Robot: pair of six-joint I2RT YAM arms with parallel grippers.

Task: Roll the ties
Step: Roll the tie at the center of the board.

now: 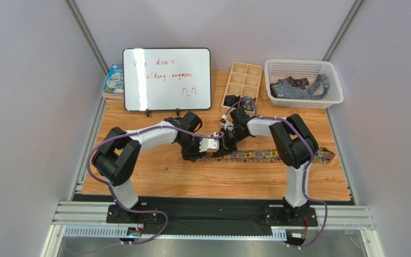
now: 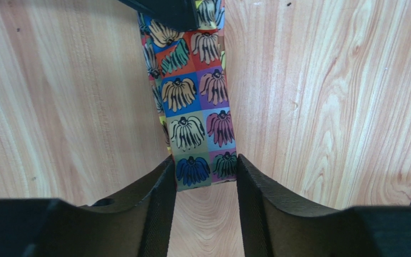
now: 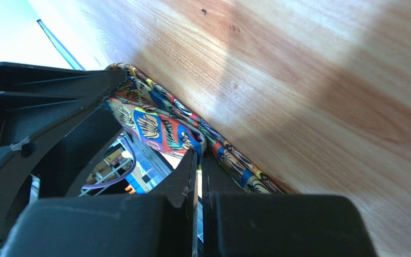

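The multicoloured floral tie (image 1: pixel 269 156) lies flat across the wooden table, running left to right. Its narrow end (image 2: pixel 202 167) sits between the fingertips of my left gripper (image 2: pixel 205 170), which is open and straddles it at the tie's width. In the top view my left gripper (image 1: pixel 208 144) is at the tie's left end. My right gripper (image 1: pixel 227 139) is right beside it. In the right wrist view my right gripper (image 3: pixel 198 156) is shut on a raised fold of the floral tie (image 3: pixel 162 128). Dark ties (image 1: pixel 299 87) lie in a white basket.
The white basket (image 1: pixel 333 80) stands at the back right. A wooden compartment box (image 1: pixel 243 80) stands beside it, with something dark in its near compartments. A whiteboard (image 1: pixel 167 79) stands at the back left, with a book (image 1: pixel 114 80) behind it.
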